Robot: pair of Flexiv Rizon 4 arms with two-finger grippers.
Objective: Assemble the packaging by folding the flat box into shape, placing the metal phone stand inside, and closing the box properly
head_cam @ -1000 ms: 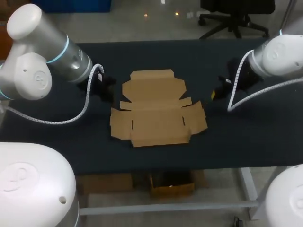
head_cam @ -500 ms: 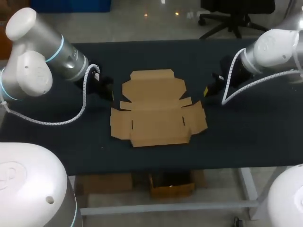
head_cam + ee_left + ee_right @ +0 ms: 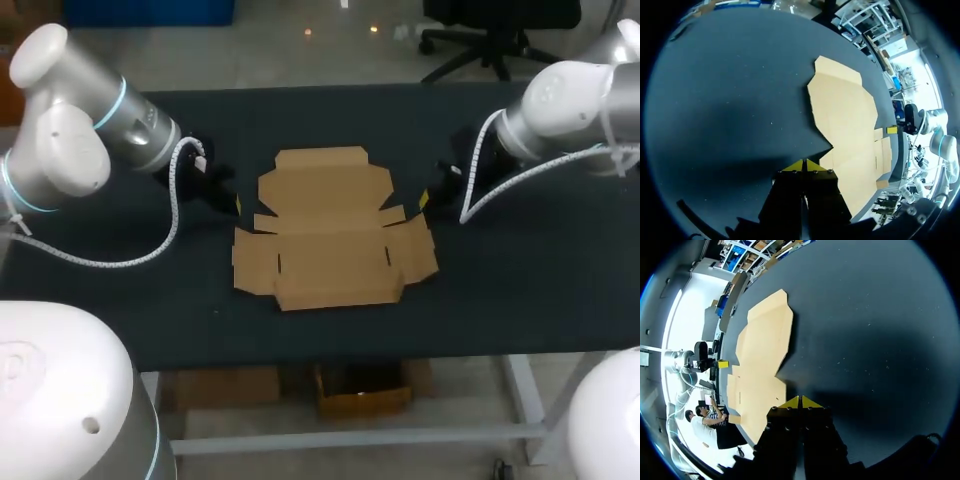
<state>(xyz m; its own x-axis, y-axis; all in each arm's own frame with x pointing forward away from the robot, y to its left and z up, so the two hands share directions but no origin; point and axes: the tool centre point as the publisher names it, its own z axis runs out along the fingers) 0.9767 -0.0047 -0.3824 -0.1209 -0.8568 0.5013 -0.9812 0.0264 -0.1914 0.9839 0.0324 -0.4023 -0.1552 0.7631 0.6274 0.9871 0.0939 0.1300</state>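
Observation:
A flat brown cardboard box (image 3: 330, 228) lies unfolded in the middle of the black table (image 3: 540, 280). My left gripper (image 3: 236, 205) sits just off the box's left edge, shut and empty. In the left wrist view its yellow tips (image 3: 804, 165) touch each other beside the notch in the cardboard (image 3: 847, 125). My right gripper (image 3: 424, 200) is low at the box's right edge, also shut and empty. In the right wrist view its tips (image 3: 800, 402) meet close to the cardboard (image 3: 762, 355). No metal phone stand shows in any view.
Bare black tabletop surrounds the box on all sides. White cables (image 3: 165, 235) hang from both arms over the table (image 3: 520, 195).
The left gripper has come down beside the box's left edge, and the right one has moved inward toward the right edge. The box has not moved.

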